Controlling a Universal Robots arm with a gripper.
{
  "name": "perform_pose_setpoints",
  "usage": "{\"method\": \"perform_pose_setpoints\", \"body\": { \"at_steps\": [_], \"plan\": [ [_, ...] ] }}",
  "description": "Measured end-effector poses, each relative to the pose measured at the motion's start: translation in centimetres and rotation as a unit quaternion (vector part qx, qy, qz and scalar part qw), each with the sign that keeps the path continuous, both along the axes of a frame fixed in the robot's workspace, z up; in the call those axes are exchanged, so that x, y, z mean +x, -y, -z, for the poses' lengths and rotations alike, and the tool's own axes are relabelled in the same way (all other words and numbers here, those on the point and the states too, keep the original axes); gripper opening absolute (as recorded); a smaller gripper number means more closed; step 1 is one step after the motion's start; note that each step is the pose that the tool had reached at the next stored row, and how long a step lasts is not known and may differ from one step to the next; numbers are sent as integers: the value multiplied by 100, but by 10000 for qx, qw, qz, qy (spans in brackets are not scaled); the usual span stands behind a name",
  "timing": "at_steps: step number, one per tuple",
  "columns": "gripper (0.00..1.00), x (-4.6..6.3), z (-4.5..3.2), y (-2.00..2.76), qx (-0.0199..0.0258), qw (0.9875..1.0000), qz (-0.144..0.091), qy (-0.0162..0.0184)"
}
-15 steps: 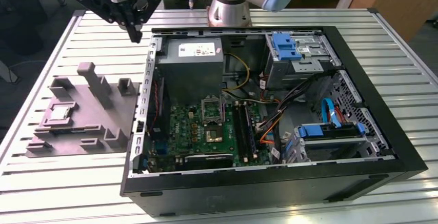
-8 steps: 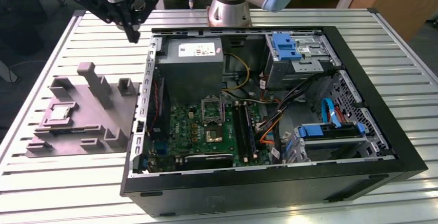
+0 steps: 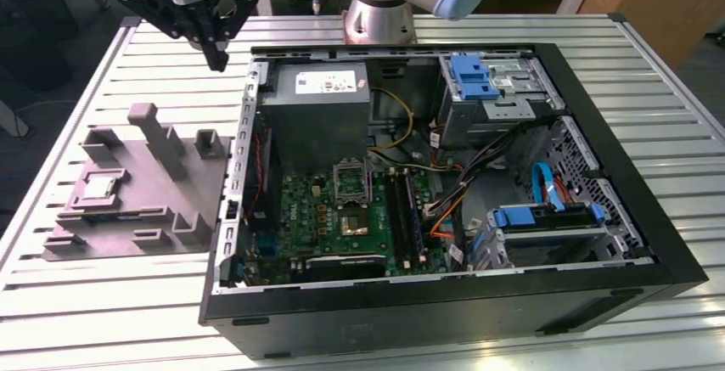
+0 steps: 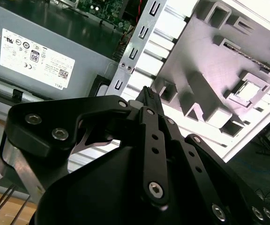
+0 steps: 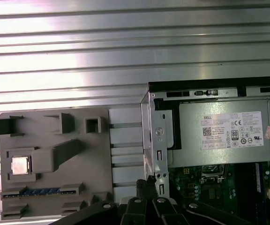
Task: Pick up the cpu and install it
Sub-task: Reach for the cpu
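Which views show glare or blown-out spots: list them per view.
First wrist view: a bright glare band across the table slats. Second wrist view: slats beyond the tray wash out white, the cpu shines, the gripper looms dark. Exterior view: slats at left and in front wash out nearly white, a bright glare spot at the bottom edge.

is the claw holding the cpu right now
No: in the first wrist view the small silvery square cpu lies in a recess of the grey moulded tray, apart from the black claw.

cpu [image 5: 21, 165]: pale metal top, smooth, slightly shiny
tray [image 5: 97, 164]: grey, matt, probably plastic
table [image 5: 125, 47]: ribbed bright metal
gripper [image 4: 147, 93]: matt black
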State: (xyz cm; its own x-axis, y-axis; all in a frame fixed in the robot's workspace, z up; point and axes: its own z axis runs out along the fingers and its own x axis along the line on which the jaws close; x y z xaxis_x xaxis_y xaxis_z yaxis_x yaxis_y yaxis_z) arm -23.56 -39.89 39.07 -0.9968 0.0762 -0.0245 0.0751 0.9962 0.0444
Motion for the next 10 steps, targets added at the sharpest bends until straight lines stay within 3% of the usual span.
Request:
{"method": "perform_pose_setpoints", "body": {
  "at_steps": [10],
  "plan": [
    [11, -48, 1, 0, 0, 10000, 0, 0]
  ]
}}
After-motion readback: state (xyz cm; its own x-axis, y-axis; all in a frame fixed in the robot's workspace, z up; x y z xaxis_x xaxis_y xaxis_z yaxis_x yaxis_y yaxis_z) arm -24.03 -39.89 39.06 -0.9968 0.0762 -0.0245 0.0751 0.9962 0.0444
